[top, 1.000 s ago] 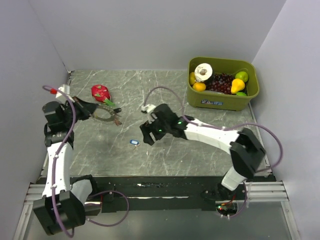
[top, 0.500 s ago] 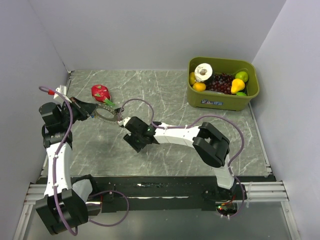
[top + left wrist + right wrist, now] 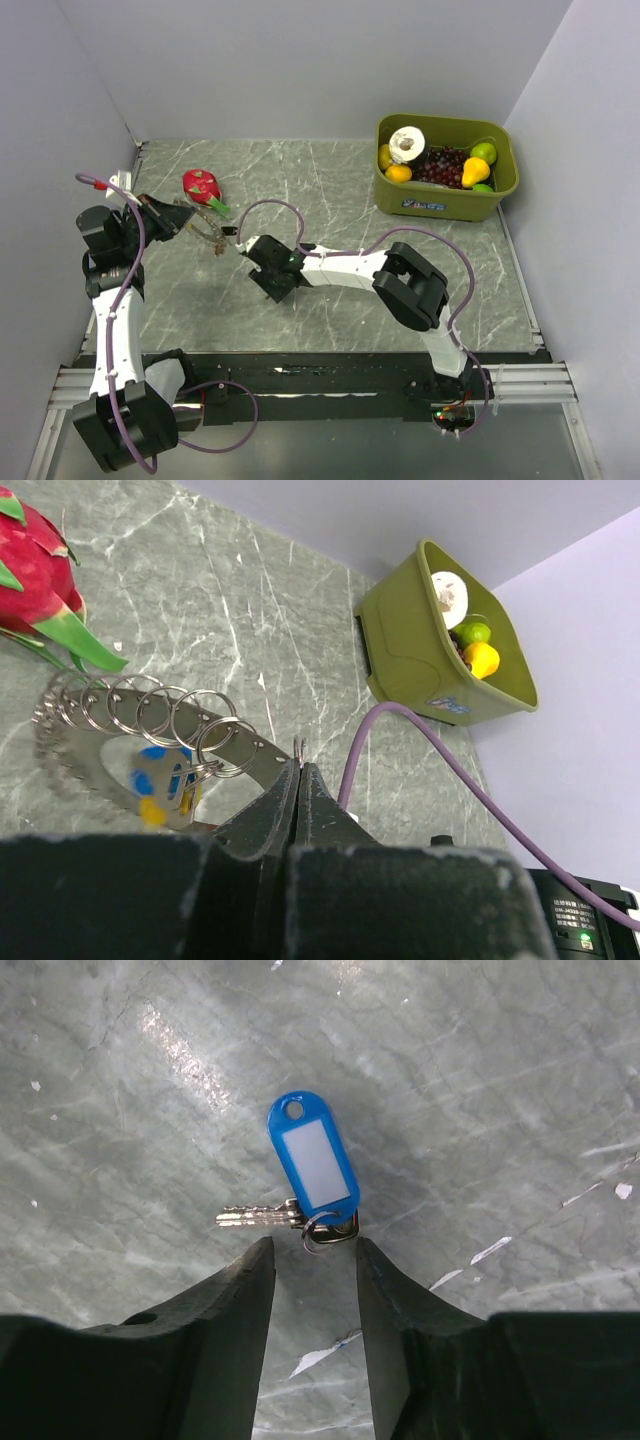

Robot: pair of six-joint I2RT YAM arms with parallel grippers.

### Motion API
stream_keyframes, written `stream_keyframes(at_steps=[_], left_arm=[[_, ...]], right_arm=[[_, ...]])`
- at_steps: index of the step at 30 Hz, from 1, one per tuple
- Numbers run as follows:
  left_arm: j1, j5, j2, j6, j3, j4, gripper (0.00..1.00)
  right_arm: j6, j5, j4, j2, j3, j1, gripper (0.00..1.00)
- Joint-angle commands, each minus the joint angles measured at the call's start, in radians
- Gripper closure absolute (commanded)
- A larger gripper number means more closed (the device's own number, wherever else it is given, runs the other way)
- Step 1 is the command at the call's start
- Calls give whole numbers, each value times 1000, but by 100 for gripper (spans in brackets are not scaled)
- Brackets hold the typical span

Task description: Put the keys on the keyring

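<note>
The small metal key with the oblong blue plastic tag [image 3: 312, 1165] lies flat on the grey marbled table [image 3: 500, 1080], left of the middle and nearer to the front edge than to the back edge. The right gripper [image 3: 312, 1250] hangs directly over it. Its two black fingers [image 3: 240, 1290] are spread, one on each side of the little split ring [image 3: 320, 1232] that joins key and tag, and they touch nothing. Near the left edge, the left gripper [image 3: 300, 780] has its fingers pressed together, pinching the flat curved metal keyring [image 3: 80, 765]. This keyring carries a row of small wire loops [image 3: 170, 710] and is close to the red dragon fruit [image 3: 30, 570].

I think the pick is the weak point. The key and tag are thin and lie flat on a hard surface, so closing fingers may only push them along the table. If the fingers catch just the split ring, key and tag would hang loose and swing, and aiming at a wire loop becomes difficult. The smooth plastic may also slip out of the grip. The left pinch holds only a narrow edge of the band, so a push from the other arm could turn the keyring in that grip.
</note>
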Motion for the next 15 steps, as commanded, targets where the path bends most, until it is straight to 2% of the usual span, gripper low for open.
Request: stream_keyframes(at_steps=[1, 4, 11, 14, 15], left_arm=[[6, 47, -33, -30, -8, 86, 99], [4, 50, -34, -33, -14, 93, 99], [6, 50, -37, -15, -15, 82, 99], [4, 42, -42, 2, -9, 67, 99], [6, 42, -44, 5, -9, 64, 99]], right_arm=[[4, 27, 22, 34, 57, -5, 56], [5, 32, 35, 34, 56, -5, 60], [-7, 50, 35, 42, 58, -5, 91], [-8, 44, 66, -6, 22, -11, 100], [-5, 38, 71, -21, -4, -14, 100]])
